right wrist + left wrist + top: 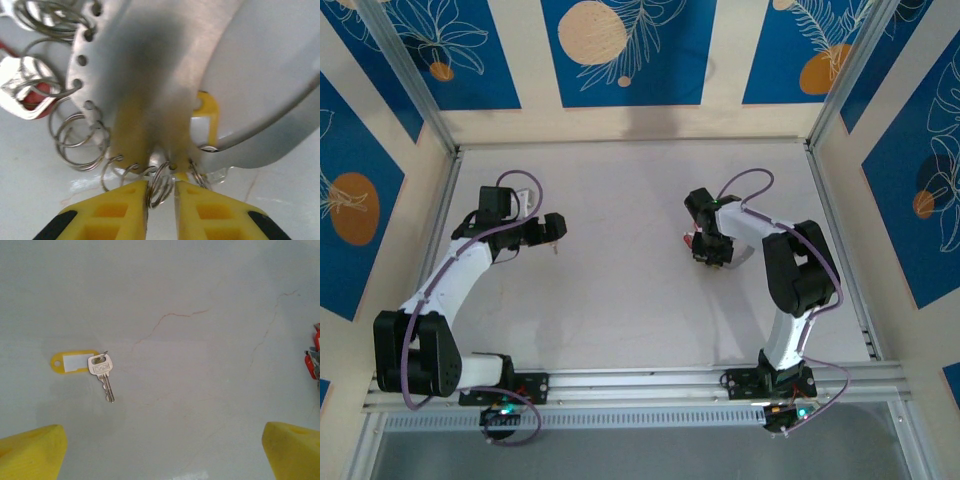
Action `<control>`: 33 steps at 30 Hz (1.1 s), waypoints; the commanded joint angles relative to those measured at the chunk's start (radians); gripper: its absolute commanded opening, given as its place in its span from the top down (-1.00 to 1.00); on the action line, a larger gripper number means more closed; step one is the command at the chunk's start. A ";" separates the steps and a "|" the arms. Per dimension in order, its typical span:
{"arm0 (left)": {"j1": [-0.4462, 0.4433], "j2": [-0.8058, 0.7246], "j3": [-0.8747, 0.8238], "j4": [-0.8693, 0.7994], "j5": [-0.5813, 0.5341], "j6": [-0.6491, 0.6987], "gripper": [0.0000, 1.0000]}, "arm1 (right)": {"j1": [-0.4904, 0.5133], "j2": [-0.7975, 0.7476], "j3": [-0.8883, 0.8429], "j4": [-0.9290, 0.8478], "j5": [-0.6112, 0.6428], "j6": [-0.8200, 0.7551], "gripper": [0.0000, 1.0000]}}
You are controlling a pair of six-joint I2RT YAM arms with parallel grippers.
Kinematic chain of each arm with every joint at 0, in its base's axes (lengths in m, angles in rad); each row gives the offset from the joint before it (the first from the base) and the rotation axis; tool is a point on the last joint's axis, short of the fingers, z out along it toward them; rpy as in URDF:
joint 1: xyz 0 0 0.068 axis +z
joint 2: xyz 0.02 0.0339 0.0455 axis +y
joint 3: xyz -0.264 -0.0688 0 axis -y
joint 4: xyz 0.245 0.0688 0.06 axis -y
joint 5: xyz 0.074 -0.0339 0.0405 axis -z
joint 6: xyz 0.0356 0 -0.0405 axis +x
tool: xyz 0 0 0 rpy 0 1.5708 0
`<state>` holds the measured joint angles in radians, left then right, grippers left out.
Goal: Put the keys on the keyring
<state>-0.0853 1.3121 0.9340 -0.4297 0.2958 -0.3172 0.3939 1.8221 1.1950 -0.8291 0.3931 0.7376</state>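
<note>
One overhead, two close wrist views

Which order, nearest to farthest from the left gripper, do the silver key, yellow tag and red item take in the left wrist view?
From the left gripper:
1. silver key, left of centre
2. yellow tag, farther left
3. red item, right edge

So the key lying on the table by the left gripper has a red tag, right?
Not quite: the tag is yellow, not red. The left wrist view shows it at the head of the key on the table by the left gripper.
</note>
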 commanded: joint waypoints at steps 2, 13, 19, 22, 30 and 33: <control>-0.002 -0.006 0.011 0.003 0.022 -0.015 -1.00 | -0.009 -0.001 0.005 -0.033 0.057 0.044 0.59; -0.002 -0.005 0.011 0.003 0.025 -0.016 -1.00 | -0.023 -0.034 -0.036 0.038 0.013 0.043 0.80; -0.002 -0.004 0.011 0.000 0.024 -0.016 -1.00 | -0.029 -0.039 -0.044 0.044 0.007 0.030 0.96; -0.002 -0.004 0.011 0.002 0.024 -0.016 -1.00 | -0.039 -0.070 -0.053 0.061 -0.017 -0.009 1.00; -0.002 -0.006 0.011 0.004 0.029 -0.014 -1.00 | -0.089 -0.144 -0.068 0.109 -0.210 -0.152 1.00; -0.002 -0.013 0.009 0.014 0.044 -0.008 -0.98 | -0.082 -0.176 -0.078 0.125 -0.266 -0.197 1.00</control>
<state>-0.0853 1.3121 0.9340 -0.4290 0.3092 -0.3172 0.3027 1.6951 1.1347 -0.7227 0.2394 0.6132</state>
